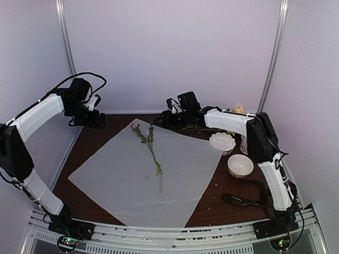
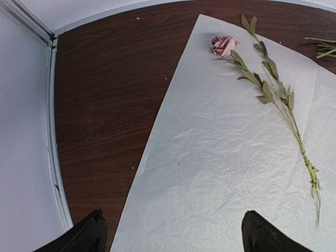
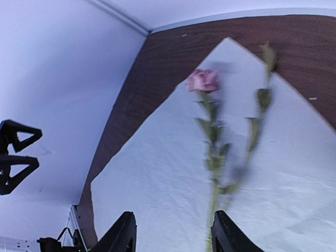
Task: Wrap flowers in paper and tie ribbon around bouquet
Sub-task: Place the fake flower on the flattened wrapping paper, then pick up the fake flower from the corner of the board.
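Fingers (image 3: 125, 236) of the right gripper (image 3: 176, 237) stand parted, with a blurred stem of the flowers (image 3: 211, 126) beside one; whether they touch is unclear. Left gripper (image 2: 176, 233) gapes wide above the paper (image 2: 220, 173). Pink bloom and leafy sprig lie near the paper's far corner, and the ribbon (image 1: 241, 200) lies right of the paper.

Overhead behind arms, wrist views share paper (image 2: 210, 173)

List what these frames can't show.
Right wrist view: pink flower blurred; stem's lower end cut off at bottom edge beside the right fingers, contact unclear.
Top view: ribbon too small for lettering; yellow bloom mostly behind right arm.
Left wrist view: sprigs cut by right edge.
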Tool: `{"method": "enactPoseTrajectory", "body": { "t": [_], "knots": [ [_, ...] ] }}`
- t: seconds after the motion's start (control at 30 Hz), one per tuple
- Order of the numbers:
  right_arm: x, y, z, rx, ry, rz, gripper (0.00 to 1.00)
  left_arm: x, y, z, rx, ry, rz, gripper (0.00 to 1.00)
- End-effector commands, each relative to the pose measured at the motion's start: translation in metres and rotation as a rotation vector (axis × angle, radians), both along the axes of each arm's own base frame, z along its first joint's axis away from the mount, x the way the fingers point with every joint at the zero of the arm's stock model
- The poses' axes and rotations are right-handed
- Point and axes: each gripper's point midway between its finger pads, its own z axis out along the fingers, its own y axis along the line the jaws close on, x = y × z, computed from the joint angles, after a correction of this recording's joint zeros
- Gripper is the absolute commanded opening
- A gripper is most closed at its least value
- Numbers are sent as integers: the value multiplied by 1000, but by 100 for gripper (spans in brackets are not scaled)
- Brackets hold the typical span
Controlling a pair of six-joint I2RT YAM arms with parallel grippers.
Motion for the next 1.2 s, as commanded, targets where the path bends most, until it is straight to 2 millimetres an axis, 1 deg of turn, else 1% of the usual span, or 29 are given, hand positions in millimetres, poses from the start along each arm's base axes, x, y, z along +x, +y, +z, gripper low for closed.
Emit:
{"method": "enactPoseTrajectory", "body": {
  "t": [0.0,0.07,0.13,0.23,0.27,0.33,0.4,0.5,0.6,0.67,0.8,0.83,0.93,0.97,1.03,1.07,1.13,1.17],
  "knots": [
    [45,-103,66,-106,-85,-256,50,4,-3,-5,-6,3,-3,92],
    [66,-165,67,-198,-68,-439,50,4,-3,-7,-7,9,-4,92],
    [81,-227,66,-301,-62,-626,50,4,-3,-8,-8,12,-5,92],
    [96,-302,67,-468,-85,-824,53,5,-3,-12,-4,22,-6,92],
    [99,-321,68,-515,-88,-865,54,6,-4,-13,-2,26,-7,92],
    [106,-357,57,-614,-69,-937,58,6,-2,-14,2,29,-4,92],
    [113,-391,48,-651,-29,-1002,62,6,-1,-15,10,30,-2,92],
    [120,-426,36,-687,20,-1077,66,7,-1,-19,17,38,-1,92],
    [119,-454,29,-706,57,-1123,72,8,-1,-23,21,51,-4,92],
    [117,-470,25,-701,86,-1132,80,9,-1,-26,25,58,-4,92],
    [102,-500,20,-761,133,-1143,83,9,-1,-31,31,76,-5,93],
    [97,-505,17,-778,143,-1138,83,10,-1,-32,33,79,-6,92],
    [80,-523,-5,-793,213,-1120,81,10,0,-35,38,85,-5,93],
    [78,-528,-9,-771,222,-1119,80,10,0,-36,38,88,-3,93],
    [76,-533,-23,-745,252,-1095,79,11,0,-38,39,94,-4,93],
    [76,-535,-28,-740,260,-1087,80,11,-1,-38,38,95,-5,93],
    [78,-544,-35,-754,271,-1095,81,12,0,-40,44,98,-5,93],
    [82,-547,-37,-753,270,-1098,81,12,0,-40,44,99,-4,93]
  ]
}}
